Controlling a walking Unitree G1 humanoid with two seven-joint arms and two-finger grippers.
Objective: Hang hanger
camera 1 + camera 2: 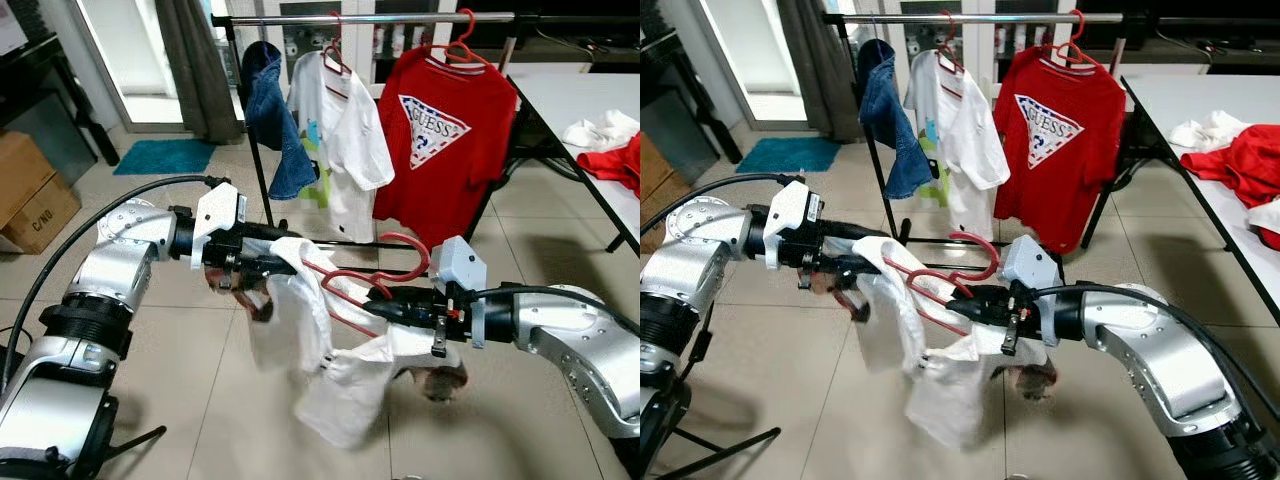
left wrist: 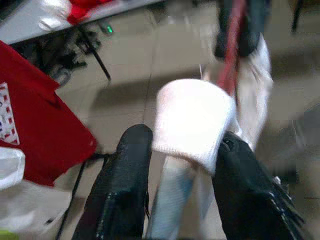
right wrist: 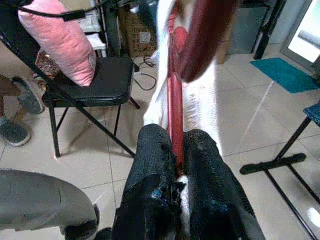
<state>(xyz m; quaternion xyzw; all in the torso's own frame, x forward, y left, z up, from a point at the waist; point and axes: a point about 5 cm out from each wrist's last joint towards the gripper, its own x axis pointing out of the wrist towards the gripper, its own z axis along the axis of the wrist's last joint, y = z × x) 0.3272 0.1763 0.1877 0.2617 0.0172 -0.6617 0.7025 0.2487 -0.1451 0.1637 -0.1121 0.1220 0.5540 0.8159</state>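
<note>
Right wrist view shows the right claw [image 3: 176, 165] pinching the red hanger [image 3: 174, 110], left wrist view shows the left claw [image 2: 175, 165] clamping the white shirt [image 2: 192, 117].

Three red hangers [image 1: 375, 275], three hung garments [image 1: 440, 140].

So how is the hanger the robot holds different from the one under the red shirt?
The held hanger lies tilted between both claws, off the rail; the red shirt's hanger hangs upright on it. The held one carries a bunched white shirt; the other's red shirt hangs flat. Both are red.
</note>
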